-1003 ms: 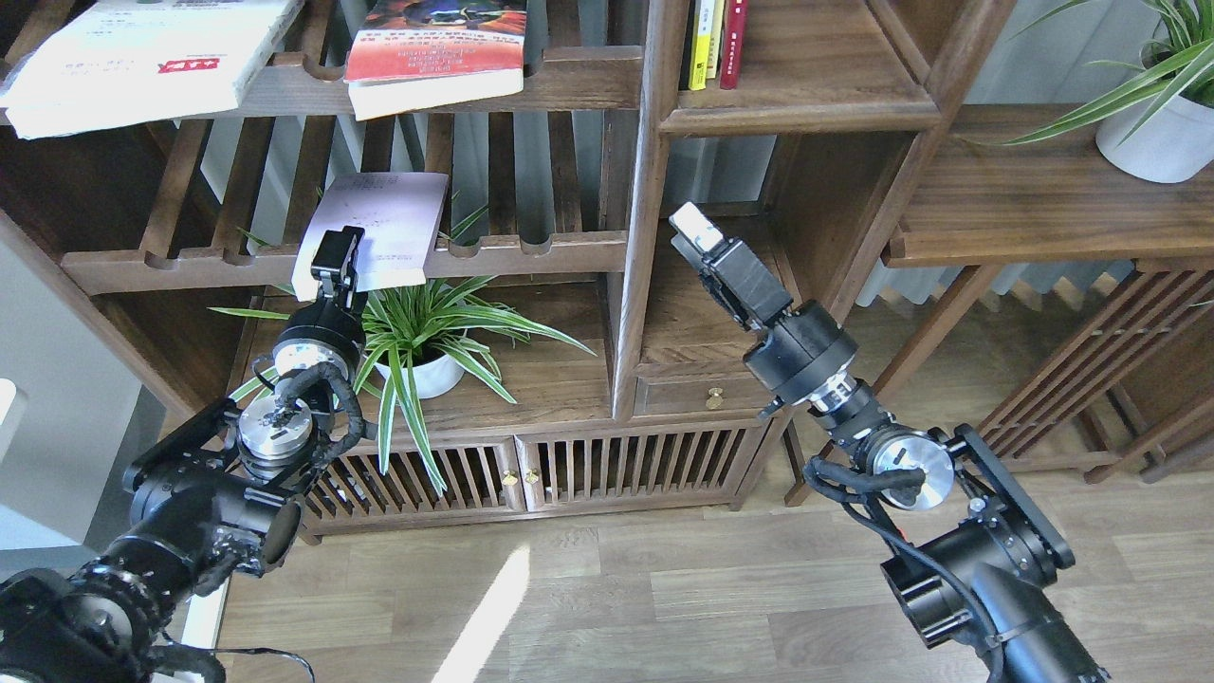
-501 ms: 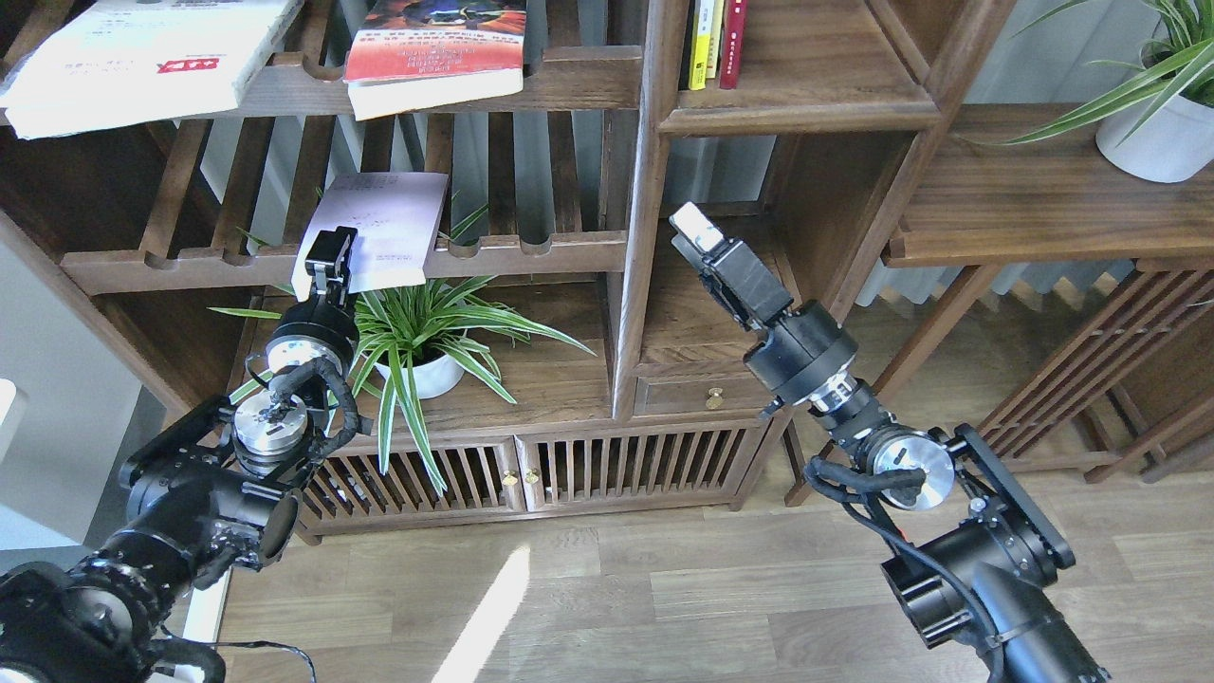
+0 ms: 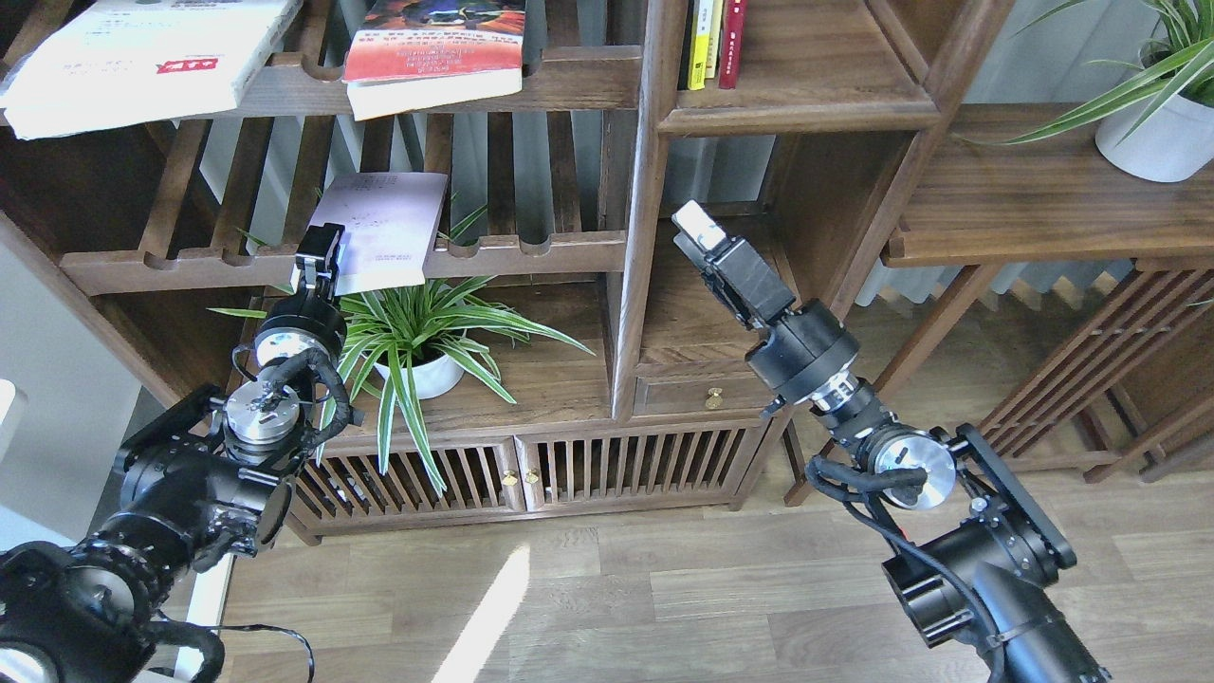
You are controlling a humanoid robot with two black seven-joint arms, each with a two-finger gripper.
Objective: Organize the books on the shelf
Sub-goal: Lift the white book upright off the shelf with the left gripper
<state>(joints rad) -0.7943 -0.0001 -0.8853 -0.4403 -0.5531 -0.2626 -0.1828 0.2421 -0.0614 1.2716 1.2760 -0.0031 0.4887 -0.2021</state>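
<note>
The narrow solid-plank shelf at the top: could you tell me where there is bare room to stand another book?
The shelf has its slim upright books packed against its left post; the board to their right is bare up to the right side panel. The slatted racks are busier: the white book and red-orange book lie above, the lilac book below, by the left gripper.

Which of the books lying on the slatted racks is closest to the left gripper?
The thin pale lilac-white book on the lower rack; the left gripper is at its lower left corner, while the other two lie a rack higher.
</note>
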